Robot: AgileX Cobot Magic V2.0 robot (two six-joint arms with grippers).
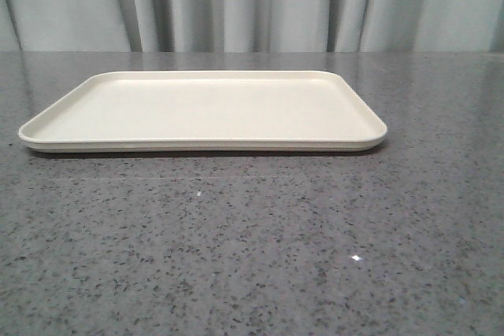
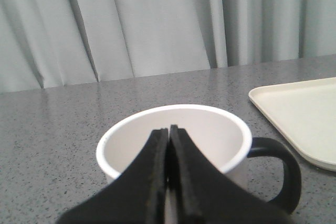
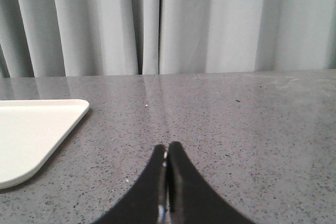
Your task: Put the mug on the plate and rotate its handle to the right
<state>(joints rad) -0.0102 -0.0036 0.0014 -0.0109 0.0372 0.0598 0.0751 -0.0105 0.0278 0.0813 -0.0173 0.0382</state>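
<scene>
The cream plate [image 1: 205,108] lies flat on the grey table in the middle of the front view, with nothing on it. That view shows neither the mug nor the grippers. In the left wrist view the white mug [image 2: 210,129] stands upright on the table beside a corner of the plate [image 2: 299,114], its black handle [image 2: 289,174] pointing toward the plate. My left gripper [image 2: 168,129] is shut, its tips over the mug's near rim and opening, and it holds nothing. My right gripper [image 3: 167,148] is shut and empty over bare table beside another corner of the plate [image 3: 31,135].
The speckled grey tabletop [image 1: 252,257] stretches around the plate. A grey curtain [image 1: 252,5] hangs behind the table's far edge.
</scene>
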